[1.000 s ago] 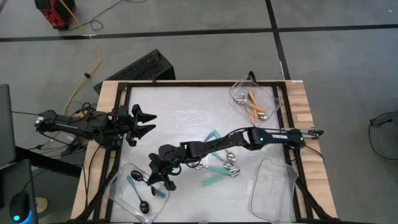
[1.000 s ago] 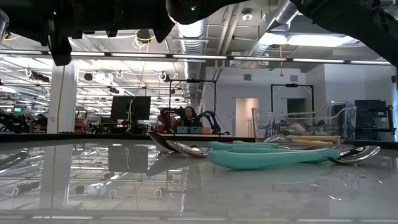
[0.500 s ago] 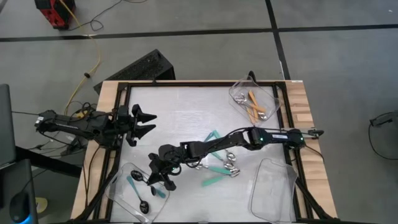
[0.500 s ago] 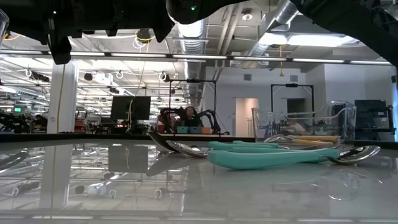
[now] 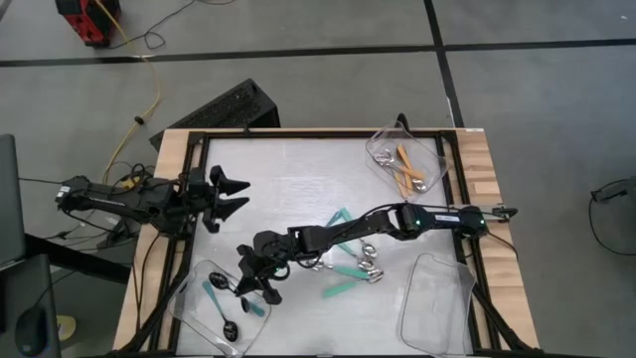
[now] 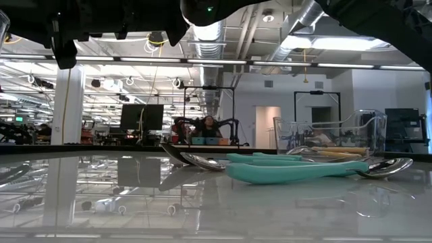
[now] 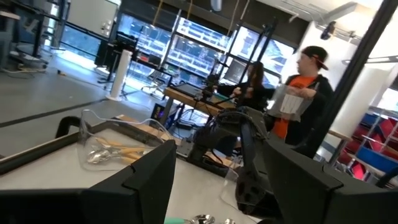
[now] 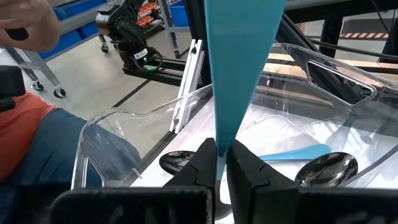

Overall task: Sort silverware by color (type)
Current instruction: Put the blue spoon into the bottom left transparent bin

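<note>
The right hand [image 8: 221,163] grips a blue spoon [image 8: 239,68] above the tray [image 8: 106,134]. Released crooked, it may miss. The left hand [image 5: 231,196] waits open.

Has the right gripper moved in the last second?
No. The right gripper, shut on a blue-handled spoon, sits at the same spot above the clear plastic tray.

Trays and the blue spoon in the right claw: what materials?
Tray: looks like clear rigid plastic; glossy, see-through walls with bright edge glints. Blue spoon, pinched in the right claw: handle seems matte opaque plastic, flat even colour; its bowl is hidden.
</note>
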Motion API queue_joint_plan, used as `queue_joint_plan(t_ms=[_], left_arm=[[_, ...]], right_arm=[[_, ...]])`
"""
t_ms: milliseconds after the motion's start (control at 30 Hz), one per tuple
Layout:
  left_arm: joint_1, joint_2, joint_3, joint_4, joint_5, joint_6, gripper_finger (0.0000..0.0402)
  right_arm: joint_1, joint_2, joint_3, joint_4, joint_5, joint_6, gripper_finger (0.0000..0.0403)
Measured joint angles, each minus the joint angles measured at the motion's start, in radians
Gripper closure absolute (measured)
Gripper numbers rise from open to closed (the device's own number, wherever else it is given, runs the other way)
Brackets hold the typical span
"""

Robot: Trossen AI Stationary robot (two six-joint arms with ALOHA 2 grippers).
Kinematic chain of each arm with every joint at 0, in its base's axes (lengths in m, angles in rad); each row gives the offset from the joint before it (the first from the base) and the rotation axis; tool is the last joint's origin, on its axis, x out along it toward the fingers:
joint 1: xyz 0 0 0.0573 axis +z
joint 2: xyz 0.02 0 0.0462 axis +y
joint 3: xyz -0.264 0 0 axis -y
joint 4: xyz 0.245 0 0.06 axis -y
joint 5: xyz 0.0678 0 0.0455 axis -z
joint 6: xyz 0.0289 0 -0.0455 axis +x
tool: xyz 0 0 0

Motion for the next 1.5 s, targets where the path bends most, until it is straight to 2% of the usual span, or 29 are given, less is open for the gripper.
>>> queue_joint_plan(t_ms=[200,433,1500], left_arm=[[0.0,0.0,0.0,0.0,-0.058,-0.004,0.0176],[0.0,0.0,0.0,0.001,-0.025,-0.023,0.0176],[0.0,0.0,0.0,0.0,0.004,-0.06,0.0176]], right_arm=[[0.0,0.0,0.0,0.001,0.0,-0.008,0.0365],[-0.001,0.0,0.0,0.0,-0.023,-0.005,0.0365],[-0.022,0.0,-0.001,-0.03,-0.05,-0.012,0.0364]])
